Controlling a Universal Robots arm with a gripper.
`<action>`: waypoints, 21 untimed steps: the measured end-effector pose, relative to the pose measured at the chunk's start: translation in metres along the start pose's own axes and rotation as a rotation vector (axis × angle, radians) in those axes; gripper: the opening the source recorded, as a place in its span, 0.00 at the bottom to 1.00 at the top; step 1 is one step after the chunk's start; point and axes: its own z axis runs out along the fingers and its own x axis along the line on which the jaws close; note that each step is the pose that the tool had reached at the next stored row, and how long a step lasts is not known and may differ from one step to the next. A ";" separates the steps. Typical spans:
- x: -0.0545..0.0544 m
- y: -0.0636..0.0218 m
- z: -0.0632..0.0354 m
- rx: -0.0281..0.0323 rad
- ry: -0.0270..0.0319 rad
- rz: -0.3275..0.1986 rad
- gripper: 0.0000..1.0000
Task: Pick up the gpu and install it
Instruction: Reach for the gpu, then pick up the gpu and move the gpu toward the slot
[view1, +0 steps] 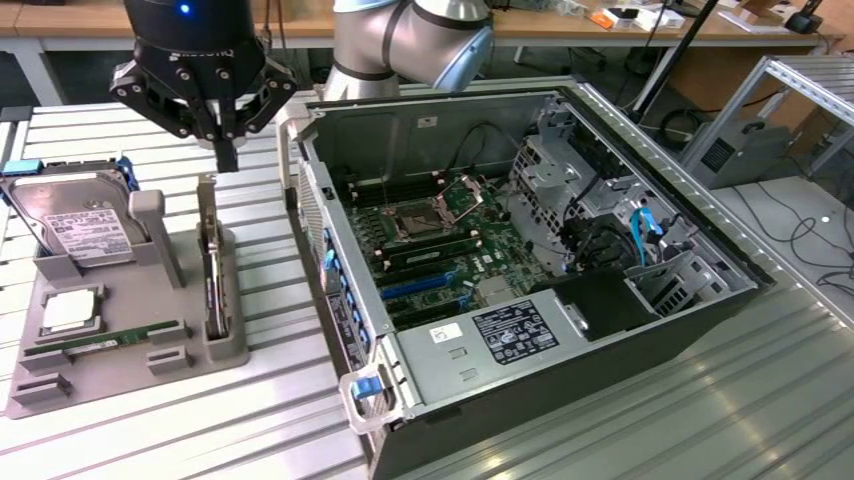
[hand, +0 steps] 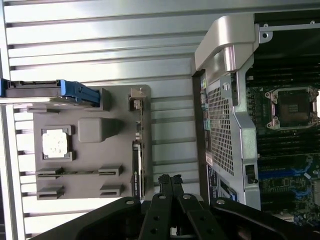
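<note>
Two fingers pressed together, is that how the tool stands?

Yes. In the exterior view the tool is closed with nothing in its grip, hanging over the gpu.

Where is the card?

On edge in the grey holder on the bench, between the hard drive and the open computer case.

What does the wrist view add?

It looks straight down: the card's thin top edge, its silver bracket, and the fingertips near the dark board. The exterior view gives the height. The tool seems clear of the card, though from that angle I can't be sure.
</note>
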 end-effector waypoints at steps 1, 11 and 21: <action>0.001 -0.0001 0.0000 0.0000 0.0000 0.000 0.11; 0.005 -0.0004 -0.0001 0.0000 0.0000 0.000 0.11; 0.005 -0.0004 -0.0001 0.0000 0.0000 0.000 0.11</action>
